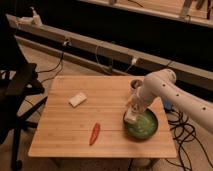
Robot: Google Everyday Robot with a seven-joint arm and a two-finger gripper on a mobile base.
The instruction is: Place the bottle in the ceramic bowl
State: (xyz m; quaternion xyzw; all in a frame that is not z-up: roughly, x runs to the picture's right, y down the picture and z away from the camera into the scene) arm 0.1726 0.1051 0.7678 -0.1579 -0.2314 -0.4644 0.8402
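Observation:
The dark green ceramic bowl [145, 127] sits at the right front of the wooden table [80, 125]. The small whitish bottle [131, 115] is at the bowl's left rim, right under my gripper [133, 107]. The gripper comes in from the right on a white arm [170, 92] and stands just above the bowl's left edge, at the bottle's top. Whether the bottle rests in the bowl or hangs just above it cannot be told.
A red chili pepper [94, 133] lies at the table's front middle. A flat pale block [77, 99] lies left of centre. A small greyish cup [135, 85] stands behind the arm. A black office chair [15, 90] is left; cables [185, 135] hang right.

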